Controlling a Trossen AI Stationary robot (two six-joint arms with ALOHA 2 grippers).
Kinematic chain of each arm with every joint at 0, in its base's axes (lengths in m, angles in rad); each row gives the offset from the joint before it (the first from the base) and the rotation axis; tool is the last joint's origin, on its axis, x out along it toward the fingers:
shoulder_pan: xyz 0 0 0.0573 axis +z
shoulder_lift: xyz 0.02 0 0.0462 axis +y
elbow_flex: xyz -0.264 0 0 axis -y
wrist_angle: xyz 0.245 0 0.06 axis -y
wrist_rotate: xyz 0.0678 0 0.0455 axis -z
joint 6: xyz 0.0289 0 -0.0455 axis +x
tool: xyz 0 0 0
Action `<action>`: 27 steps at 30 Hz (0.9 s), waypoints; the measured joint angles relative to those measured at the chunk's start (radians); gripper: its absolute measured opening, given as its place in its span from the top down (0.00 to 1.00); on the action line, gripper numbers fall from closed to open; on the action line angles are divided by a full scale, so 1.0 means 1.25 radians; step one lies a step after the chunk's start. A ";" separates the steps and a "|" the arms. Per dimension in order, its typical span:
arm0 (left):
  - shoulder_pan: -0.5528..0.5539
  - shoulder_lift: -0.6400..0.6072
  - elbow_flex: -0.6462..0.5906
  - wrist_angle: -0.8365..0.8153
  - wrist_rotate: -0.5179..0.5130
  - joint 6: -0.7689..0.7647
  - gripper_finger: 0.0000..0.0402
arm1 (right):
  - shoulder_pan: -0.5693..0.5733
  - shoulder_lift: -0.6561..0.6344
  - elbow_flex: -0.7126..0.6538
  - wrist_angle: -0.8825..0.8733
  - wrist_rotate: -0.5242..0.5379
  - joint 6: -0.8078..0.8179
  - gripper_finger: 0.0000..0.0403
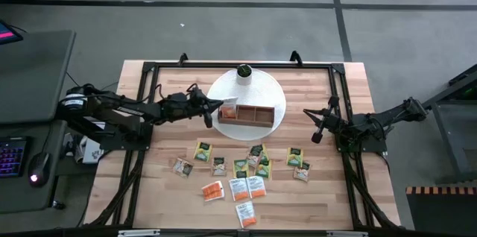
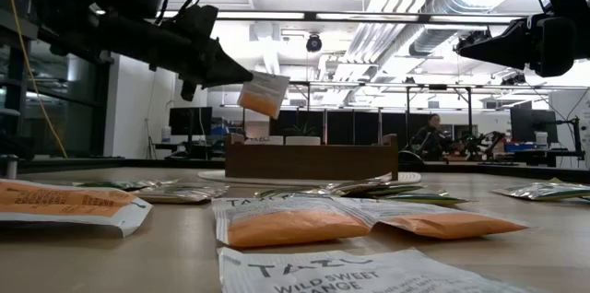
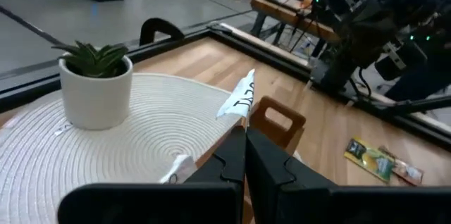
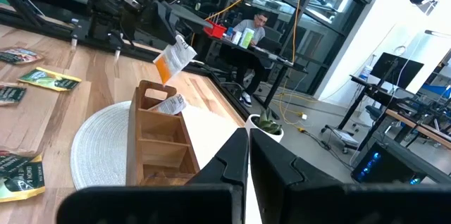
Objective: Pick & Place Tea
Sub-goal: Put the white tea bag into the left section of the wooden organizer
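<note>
My left gripper point(image 1: 215, 107) is shut on an orange-and-white tea sachet point(image 2: 265, 93) just above the left end of the brown wooden tray point(image 1: 253, 115). That tray stands on a round white mat point(image 1: 277, 95). Another sachet point(image 4: 169, 104) sticks up out of the tray's end compartment below the held one. Several more green, orange and tan sachets point(image 1: 240, 176) lie flat on the near half of the table. My right gripper point(image 1: 316, 134) is shut on nothing and hangs over the table, to the right of the tray. My left gripper pinches the sachet by its upper edge point(image 2: 251, 82) between its two fingertips point(image 3: 239, 146). The fingers reach nearly level from the table's left side. The sachet hangs tilted below and ahead of the fingertips, orange end down, clear of the tray.
A small white pot with a green plant point(image 1: 244, 71) stands on the mat's far edge, behind the tray. Black frame rails point(image 1: 149, 110) run along the table's left, right and far sides. A person point(image 4: 257, 27) sits at a desk in the room beyond.
</note>
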 joint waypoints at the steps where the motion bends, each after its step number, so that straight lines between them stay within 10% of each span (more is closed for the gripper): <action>1: 0.004 0.015 0.000 0.018 0.012 -0.001 1.00 | 0.000 0.000 0.000 0.000 0.000 0.000 0.97; 27: 0.046 0.153 -0.049 0.191 0.054 -0.051 1.00 | 0.000 0.000 0.000 0.000 0.000 0.000 0.97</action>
